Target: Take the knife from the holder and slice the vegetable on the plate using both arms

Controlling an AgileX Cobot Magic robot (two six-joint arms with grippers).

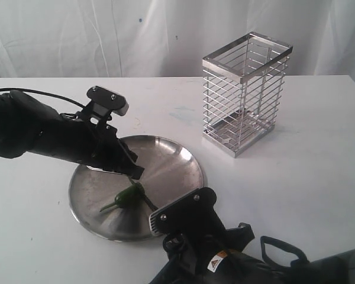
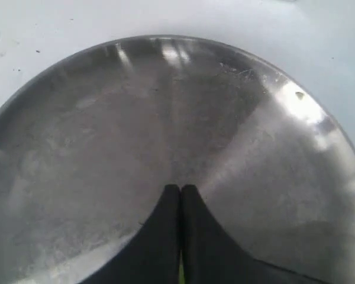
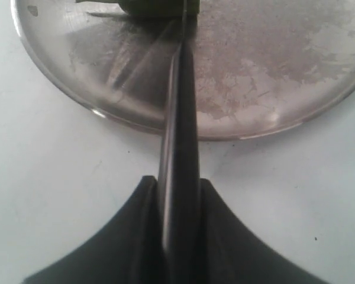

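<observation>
Clamping the knife (image 3: 178, 118) in right jaws, left jaws pressed together; holder (image 1: 222, 67) only in exterior view.

One plate (image 1: 192, 155), one chili (image 1: 127, 196), one knife (image 3: 180, 118), one holder (image 1: 244, 94), two arms (image 1: 41, 133) (image 1: 225, 254)

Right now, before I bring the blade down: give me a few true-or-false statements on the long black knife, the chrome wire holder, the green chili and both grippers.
1. The long black knife stands in the tall chrome wire holder. False: the right gripper is shut on it, and no knife shows in the holder.
2. The small green chili lies on the round steel plate. True.
3. The left gripper is wide open. False: its jaws are shut, down by the chili.
4. The knife's blade reaches over the plate's rim toward the chili. True.
5. The holder stands upright on the white table, apart from the plate. True.
</observation>
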